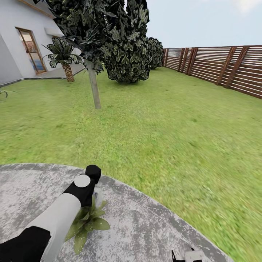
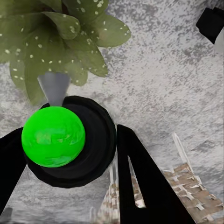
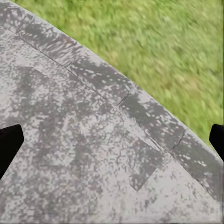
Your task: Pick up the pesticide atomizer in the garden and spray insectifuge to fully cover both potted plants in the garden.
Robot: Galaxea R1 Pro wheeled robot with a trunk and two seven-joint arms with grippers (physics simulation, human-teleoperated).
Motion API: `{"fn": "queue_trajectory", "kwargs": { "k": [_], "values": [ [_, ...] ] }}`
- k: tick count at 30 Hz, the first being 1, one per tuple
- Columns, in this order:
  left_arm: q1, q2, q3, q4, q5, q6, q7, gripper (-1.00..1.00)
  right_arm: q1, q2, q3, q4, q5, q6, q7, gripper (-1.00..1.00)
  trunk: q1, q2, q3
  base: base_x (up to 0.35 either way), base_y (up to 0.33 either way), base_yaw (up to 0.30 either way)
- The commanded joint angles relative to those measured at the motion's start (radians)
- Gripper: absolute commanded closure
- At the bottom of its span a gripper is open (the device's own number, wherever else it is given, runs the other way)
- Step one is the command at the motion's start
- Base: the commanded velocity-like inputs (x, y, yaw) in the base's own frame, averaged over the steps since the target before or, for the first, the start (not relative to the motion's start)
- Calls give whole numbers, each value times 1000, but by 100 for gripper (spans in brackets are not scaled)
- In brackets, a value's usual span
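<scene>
The left arm [image 1: 69, 211] reaches forward over the round paved patio [image 1: 153, 225], near its lawn-side edge. In the left wrist view the left gripper [image 2: 70, 154] has its two dark fingers [image 2: 140, 186] set on either side of the pesticide atomizer [image 2: 74, 140], a round black body seen end-on with a bright green ball on it and a grey cone nozzle pointing at the leaves. The fingers bracket the body closely and appear clamped on it.

Directly beyond the nozzle lies one potted plant [image 1: 87, 222], a low rosette of pointed green leaves with pale speckles [image 2: 60, 42]. In the head view it sits on the patio beneath the left wrist, a short way in from the curved edge. Its pot is hidden by the leaves and the arm.

Step in hand, by judgement: spraying the first plant. The next move calls for keeping the nozzle trained on the rosette and sweeping it so the whole plant is covered, then locating the second plant.

To the right, the right gripper [image 1: 185, 256] shows at the lower edge of the head view. In the right wrist view its dark fingertips [image 3: 9, 144] stand wide apart at the picture's sides over bare paving and lawn [image 3: 154, 46], holding nothing.
</scene>
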Motion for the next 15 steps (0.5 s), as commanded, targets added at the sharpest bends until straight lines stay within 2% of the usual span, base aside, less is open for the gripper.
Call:
{"fn": "queue_trajectory", "kwargs": {
  "k": [1, 5, 8, 15],
  "values": [
    [-6, 0, -7, -6, -11, 16, -7, 100, -1, 0, -6, 1, 12, -3, -8, -100, 0, 0, -1, 0, 0, 0],
    [-20, -15, -30, -29, -34, 41, -7, 100, -8, -5, -5, -22, 14, -7, 3, -100, 0, 0, -1, -110, 0, 0],
    [-17, -17, -45, -45, -51, 58, -7, 100, -8, -6, -4, -39, 14, -7, 3, -100, 0, 0, -1, -300, 0, 0],
    [-15, -19, -47, -67, -90, 100, -7, 100, -8, -6, -4, -47, 14, -7, 4, -100, 0, 0, -1, -336, 0, 0]
  ]
}}
